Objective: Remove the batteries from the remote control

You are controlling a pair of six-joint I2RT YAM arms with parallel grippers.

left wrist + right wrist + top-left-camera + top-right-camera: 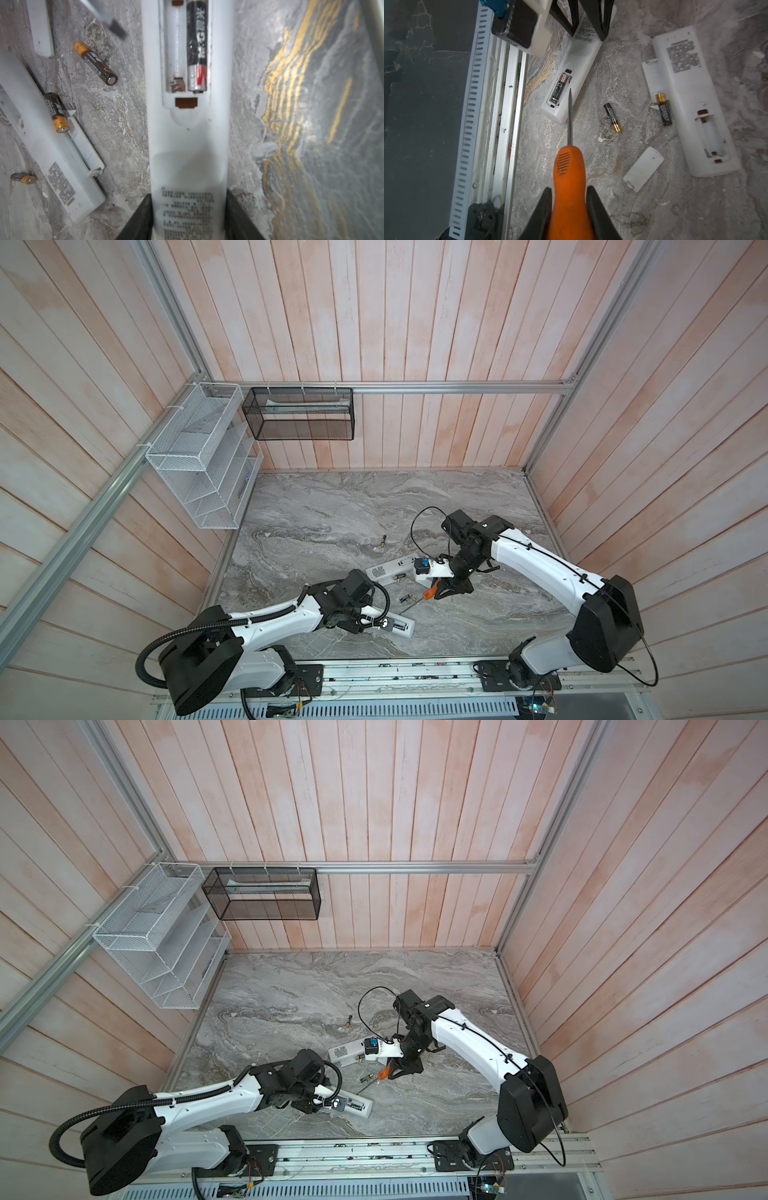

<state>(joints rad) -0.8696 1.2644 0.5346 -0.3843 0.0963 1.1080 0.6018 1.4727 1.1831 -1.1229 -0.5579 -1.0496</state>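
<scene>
My left gripper [189, 209] is shut on the label end of a white remote control [189, 145] lying on the table near the front edge [402, 626]. Its open compartment holds one dark battery [197, 47] beside an empty slot. Three batteries lie loose: one on the marble [95, 62], one against a second open remote [57, 112], one farther off [24, 178]. My right gripper [569, 193] is shut on an orange-handled screwdriver [569, 170]. The screwdriver's tip [570, 91] hovers at the edge of the held remote's compartment [559, 88].
The second white remote [695, 104] lies with its compartment empty, a detached cover [643, 171] beside it. Another cover [87, 145] rests along that remote. An aluminium rail [500, 124] runs along the table's front edge. Wire baskets [199, 456] hang on the left wall.
</scene>
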